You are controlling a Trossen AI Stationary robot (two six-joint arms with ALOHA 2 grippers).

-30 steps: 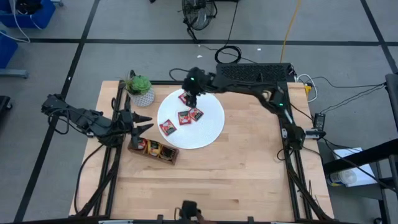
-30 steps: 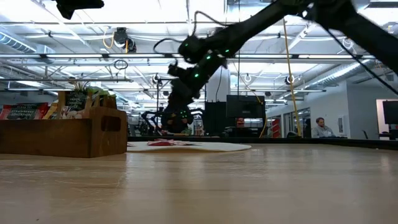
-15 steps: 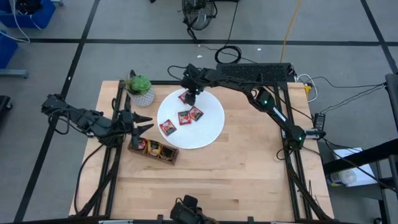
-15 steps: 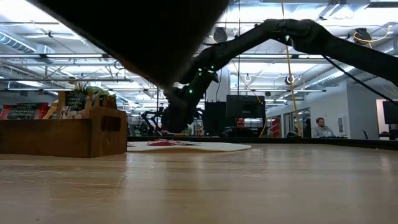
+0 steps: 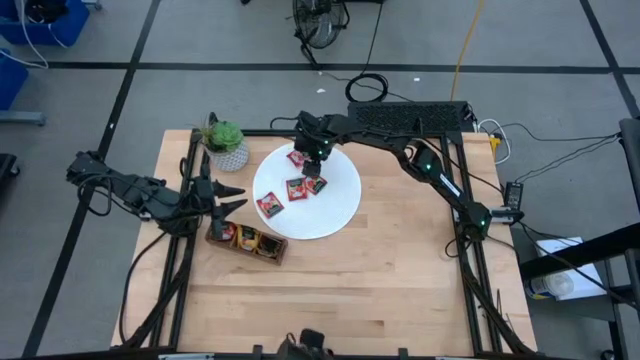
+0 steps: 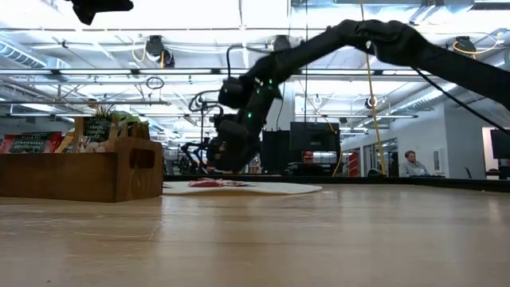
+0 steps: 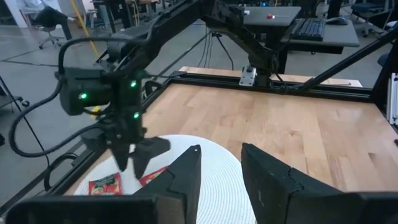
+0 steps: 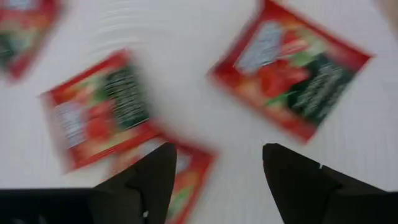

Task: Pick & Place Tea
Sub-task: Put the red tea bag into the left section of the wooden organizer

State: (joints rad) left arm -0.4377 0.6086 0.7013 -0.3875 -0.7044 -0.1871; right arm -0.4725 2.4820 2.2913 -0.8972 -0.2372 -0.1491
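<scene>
Four red tea sachets [image 5: 297,188] lie flat, corners askew, on the white disc [image 5: 335,205], upper centre of frame. Right gripper [image 5: 313,160] hovers above them, fingers spread, seemingly empty; left gripper [image 5: 228,197] half-open, idle at left.

Tea sachets: small, flat, square, red packets with dark label marks. Four lie flat on the white disc [image 5: 335,205]: one sachet near the disc's far edge [image 5: 297,157], partly under the arm; a pair side by side and touching at the middle, the left of the pair [image 5: 296,188] and the right of the pair [image 5: 315,184]; a single sachet toward the disc's left edge [image 5: 270,206], apart from the others. More sachets stand upright in the wooden tray [image 5: 212,236], red and orange-yellow [image 5: 247,240].
</scene>
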